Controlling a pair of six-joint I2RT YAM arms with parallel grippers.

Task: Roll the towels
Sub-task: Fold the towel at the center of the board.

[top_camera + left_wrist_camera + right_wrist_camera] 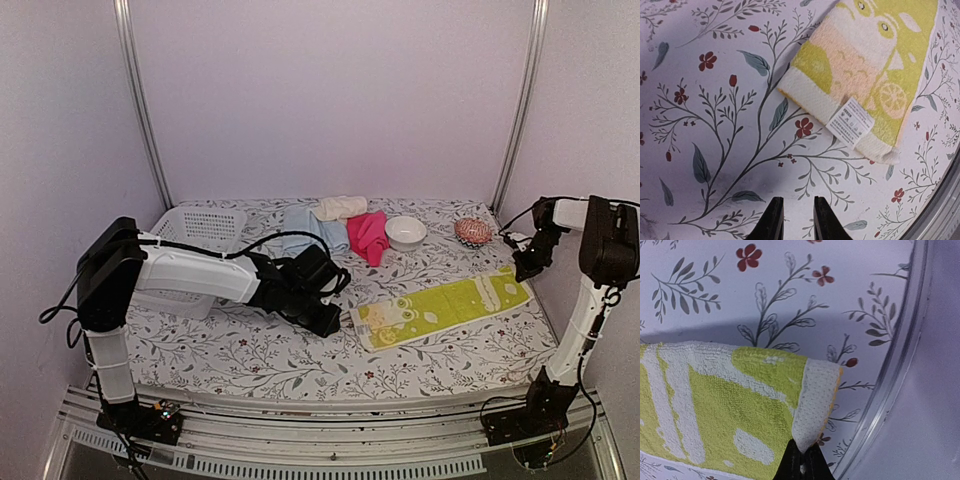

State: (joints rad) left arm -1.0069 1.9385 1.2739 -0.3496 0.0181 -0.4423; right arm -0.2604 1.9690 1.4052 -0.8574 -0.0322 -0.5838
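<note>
1. Closest to its camera is your right gripper. Its two tips are squeezed tight on the white hem at one end of the yellow-green towel. That corner is lifted a little and curls over.
2. I think you hold the hem there so you can flip this end over and start the roll.
3. The rest of this towel lies long and flat on the flowery table cover, at the front right. The end you hold is close to the side wall.
4. Your left gripper hangs low over the cover, near the towel's other end, where the white label shows. Its tips are a narrow gap apart, with nothing between them. It looks ready to press that end down so the towel does not slide.
5. The pink towel, light blue towel and cream towel sit bunched at the back beside a white bowl. None is rolled yet.
6. You only have one corner, so I think the roll may go crooked
</note>
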